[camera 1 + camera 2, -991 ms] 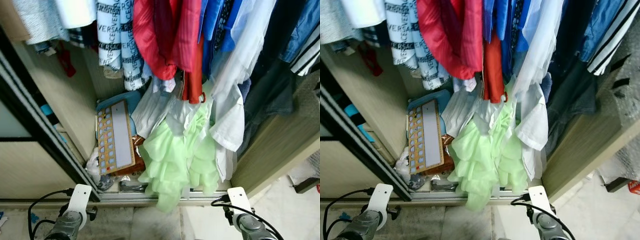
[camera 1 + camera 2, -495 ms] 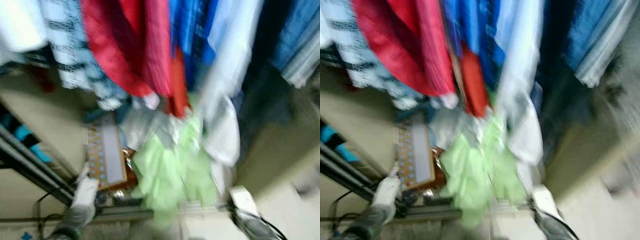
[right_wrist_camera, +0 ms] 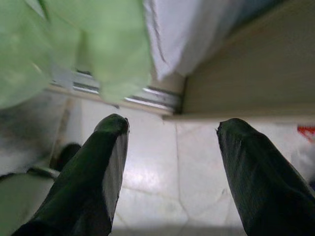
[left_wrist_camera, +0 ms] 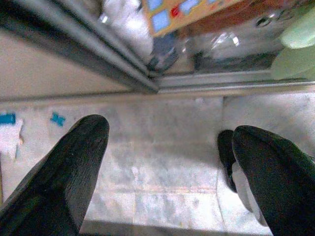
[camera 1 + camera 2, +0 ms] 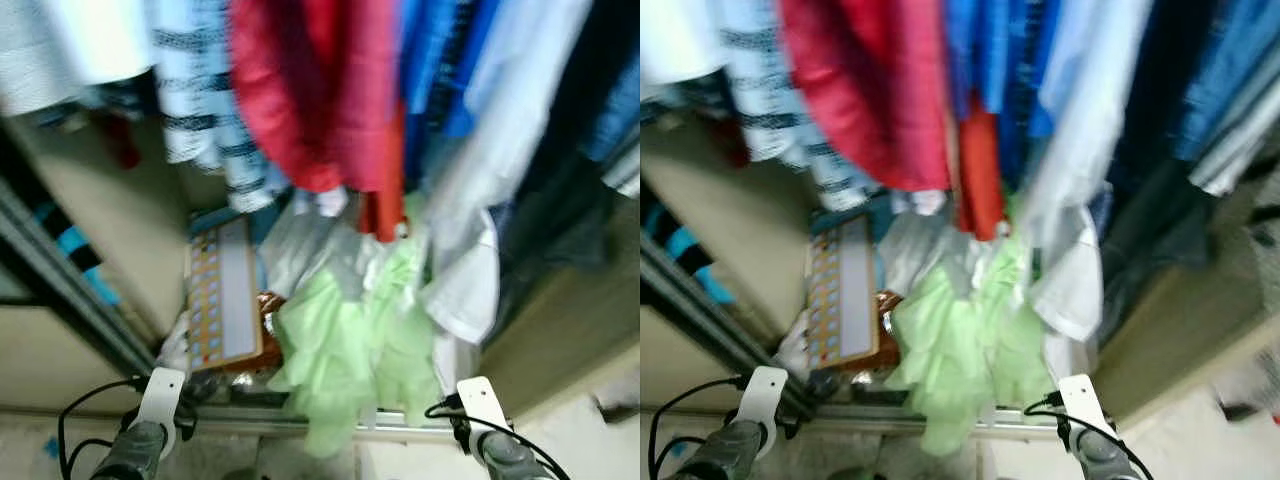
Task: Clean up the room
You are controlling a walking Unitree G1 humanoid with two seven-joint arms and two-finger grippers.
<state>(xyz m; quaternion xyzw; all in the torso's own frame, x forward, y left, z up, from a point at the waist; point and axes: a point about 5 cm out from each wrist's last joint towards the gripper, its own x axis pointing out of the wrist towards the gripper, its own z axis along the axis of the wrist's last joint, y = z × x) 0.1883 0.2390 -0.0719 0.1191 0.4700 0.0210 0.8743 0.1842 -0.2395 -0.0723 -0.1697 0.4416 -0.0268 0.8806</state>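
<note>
I stand before an open wardrobe. Hanging clothes fill its upper part: a red garment [image 5: 310,100], blue shirts [image 5: 440,70], a white shirt [image 5: 470,240]. A light green ruffled garment [image 5: 350,350] spills down over the sliding-door track [image 5: 250,420]. On the wardrobe floor leans a flat board with coloured squares [image 5: 222,295]. Both arms hang low at the frame's bottom edge. My left gripper [image 4: 167,167] is open over the tiled floor [image 4: 162,147], nothing between its fingers. My right gripper [image 3: 172,167] is open near the green garment [image 3: 93,44] and the track.
The dark sliding-door frame [image 5: 70,290] runs diagonally on the left. A beige wardrobe side panel [image 5: 570,320] stands on the right. Bags and clutter [image 4: 128,24] lie behind the track beside the board. Small blue scraps [image 4: 56,119] lie on the floor tiles.
The whole picture has shifted and blurred, so the camera has moved. The clothes and the board keep the same places relative to one another, but have shifted relative to my hanging arms.
</note>
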